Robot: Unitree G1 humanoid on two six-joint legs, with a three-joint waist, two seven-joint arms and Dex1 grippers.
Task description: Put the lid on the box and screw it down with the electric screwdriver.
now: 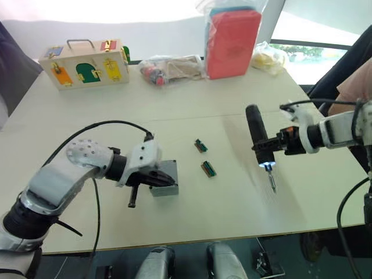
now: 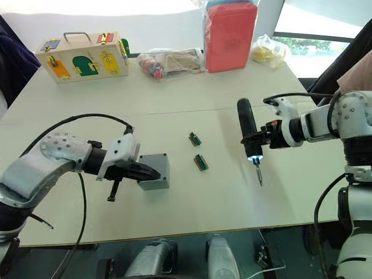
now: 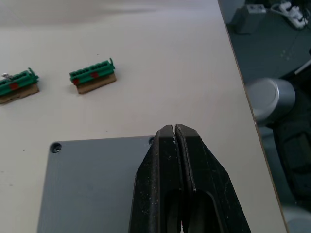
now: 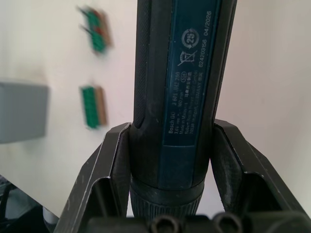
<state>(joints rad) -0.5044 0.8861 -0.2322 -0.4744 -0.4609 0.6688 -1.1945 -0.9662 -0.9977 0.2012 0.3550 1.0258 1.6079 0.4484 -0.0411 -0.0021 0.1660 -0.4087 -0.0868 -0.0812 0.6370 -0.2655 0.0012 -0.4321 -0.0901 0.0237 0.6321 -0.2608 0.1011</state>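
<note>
Your left hand [image 2: 152, 172], fingers pressed together, moves above the lid [image 3: 92, 184] of the box [image 2: 156, 181] on the counter [image 2: 221, 197], while your right hand [image 2: 256, 139] grips the screwdriver [image 2: 248, 131] bit-down, away from the box.

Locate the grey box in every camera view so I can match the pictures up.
Left eye view: the box, lid on, at the left claw.
Right eye view: box left of centre, same claw over it.
Left wrist view: grey lid beneath the closed fingers.
Right wrist view: grey block at the edge.
Shared landmark: two green terminal blocks beside it.
</note>
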